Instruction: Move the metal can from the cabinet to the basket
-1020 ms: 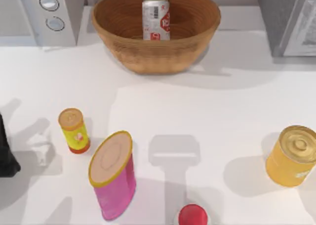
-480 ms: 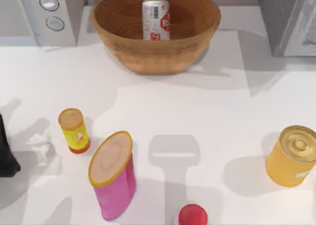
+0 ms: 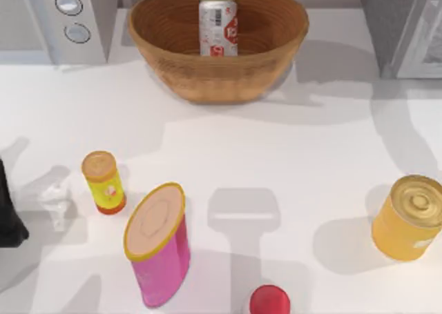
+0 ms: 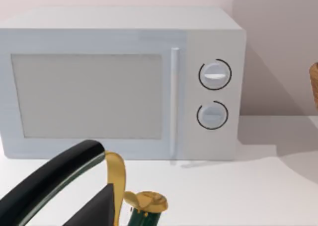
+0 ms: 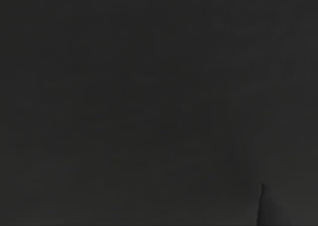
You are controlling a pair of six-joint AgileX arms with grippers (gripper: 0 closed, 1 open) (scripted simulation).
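The can (image 3: 218,25) stands upright inside the basket (image 3: 173,65), toward its far wall, with no hand on it. By how things lie, the placing looks done. What remains is to retreat cleanly: keep both arms high and wide of the basket rim so nothing tips the can, and park clear of the yellow tin (image 3: 409,217) on the right of the surface (image 3: 276,155).

The cabinet (image 3: 387,24) is cut off at the top view's right corner, so its inside cannot be checked. The left arm (image 3: 8,214) is a dark shape at the left edge. Whether either hand is spread or pressed together I cannot tell. The right wrist view is dark.
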